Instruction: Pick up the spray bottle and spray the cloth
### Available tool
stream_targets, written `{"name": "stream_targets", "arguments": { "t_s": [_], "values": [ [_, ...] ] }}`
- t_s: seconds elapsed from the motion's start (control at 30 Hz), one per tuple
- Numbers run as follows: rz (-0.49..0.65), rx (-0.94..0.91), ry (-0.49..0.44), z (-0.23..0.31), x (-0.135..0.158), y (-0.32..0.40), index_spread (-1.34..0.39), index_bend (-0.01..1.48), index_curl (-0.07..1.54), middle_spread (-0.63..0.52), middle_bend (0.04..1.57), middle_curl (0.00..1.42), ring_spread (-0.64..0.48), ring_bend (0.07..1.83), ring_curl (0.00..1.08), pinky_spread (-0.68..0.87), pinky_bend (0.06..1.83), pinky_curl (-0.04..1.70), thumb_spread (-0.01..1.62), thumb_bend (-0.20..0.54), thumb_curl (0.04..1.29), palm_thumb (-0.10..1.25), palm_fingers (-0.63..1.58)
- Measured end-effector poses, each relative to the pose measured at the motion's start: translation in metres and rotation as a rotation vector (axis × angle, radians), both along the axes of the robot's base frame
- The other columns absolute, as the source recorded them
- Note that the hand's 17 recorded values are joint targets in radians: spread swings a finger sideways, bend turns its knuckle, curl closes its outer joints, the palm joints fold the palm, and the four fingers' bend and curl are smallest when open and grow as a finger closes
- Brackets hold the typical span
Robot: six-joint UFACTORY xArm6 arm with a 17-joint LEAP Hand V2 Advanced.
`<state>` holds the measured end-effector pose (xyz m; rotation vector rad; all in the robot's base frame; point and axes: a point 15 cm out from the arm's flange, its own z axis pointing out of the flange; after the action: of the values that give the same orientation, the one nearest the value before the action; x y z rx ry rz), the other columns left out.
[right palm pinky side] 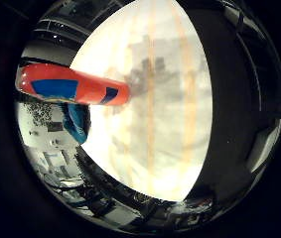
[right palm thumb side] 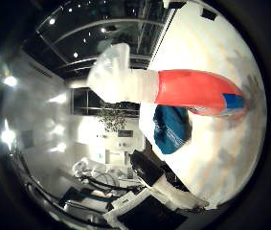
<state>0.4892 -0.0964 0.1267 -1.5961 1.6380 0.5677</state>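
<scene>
Spray bottle [right palm thumb side: 195,91]: red-orange body with a blue label panel and a white trigger head, standing on the pale bench [right palm thumb side: 221,158], apparently upright, though the palm views fix no way up. Cloth [right palm thumb side: 172,128]: teal-blue, bunched, lying on the bench just beside the bottle, on its far side from the palm; whether the two touch cannot be told. Robot hand: no part of it shows in either palm view, so whether it is open, closed or gripping cannot be told; nothing is seen wrapped round the bottle, which appears ungrasped. Bottle is near the palm but does not fill either view, so the approach is judged unfinished. Risks: a tall, narrow bottle standing free is likely to tip if contact lands high on the body or near the trigger head; a toppled bottle could roll across the bench or fall onto the cloth. A grasp set too low on the body may leave the trigger out of reach, spoiling the spray step.
</scene>
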Motion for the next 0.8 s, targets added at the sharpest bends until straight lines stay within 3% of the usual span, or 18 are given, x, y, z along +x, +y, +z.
{"name": "stream_targets", "arguments": {
  "t_s": [0.63, 0.8],
  "values": [
    [0.021, 0.019, 0.020, -0.023, 0.010, 0.039, -0.13, 0.15, 0.26, 0.14, 0.29, 0.36, 0.18, 0.44, 0.26, 0.36, 0.45, 0.29, 0.99, -0.027, 0.30, 0.52, 0.10],
    [0.036, 0.021, 0.026, -0.023, 0.011, 0.048, -0.13, 0.16, 0.27, 0.11, 0.31, 0.36, 0.15, 0.47, 0.27, 0.33, 0.44, 0.28, 0.98, -0.025, 0.30, 0.53, 0.21]
  ]
}}
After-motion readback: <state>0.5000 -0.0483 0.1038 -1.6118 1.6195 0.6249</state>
